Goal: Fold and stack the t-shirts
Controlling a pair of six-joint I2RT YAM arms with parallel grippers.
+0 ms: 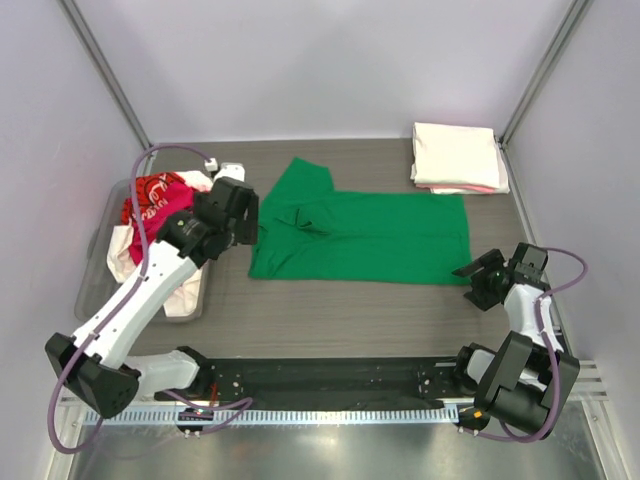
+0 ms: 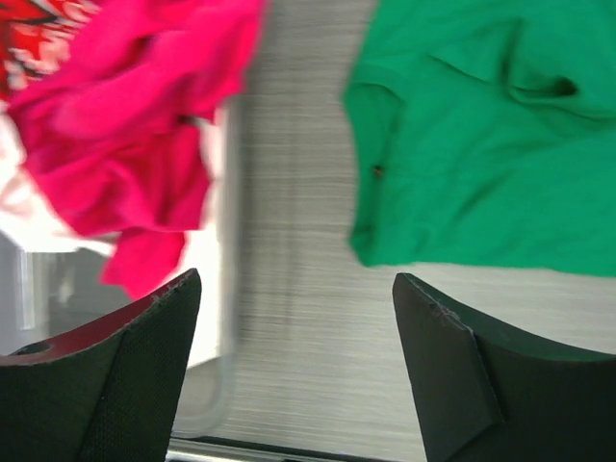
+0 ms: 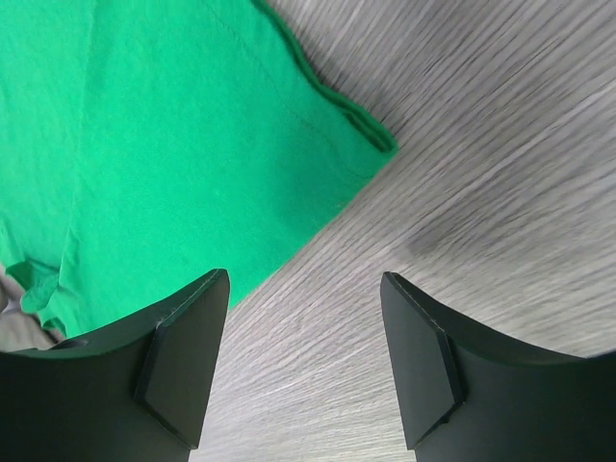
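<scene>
A bright green t-shirt [image 1: 360, 235] lies spread flat on the middle of the table, one sleeve folded in at its left end. It also shows in the left wrist view [image 2: 481, 144] and the right wrist view [image 3: 173, 144]. My left gripper [image 1: 247, 228] is open and empty over bare table between the shirt's left edge and the bin [image 2: 298, 318]. My right gripper [image 1: 474, 285] is open and empty just off the shirt's near right corner [image 3: 306, 327]. A folded cream-white and pink stack [image 1: 457, 157] sits at the back right.
A clear plastic bin [image 1: 95, 270] at the left holds crumpled magenta-red [image 2: 125, 115], white and red printed shirts [image 1: 150, 195]. Its rim [image 2: 226, 289] is close to my left finger. Grey walls enclose the table on three sides.
</scene>
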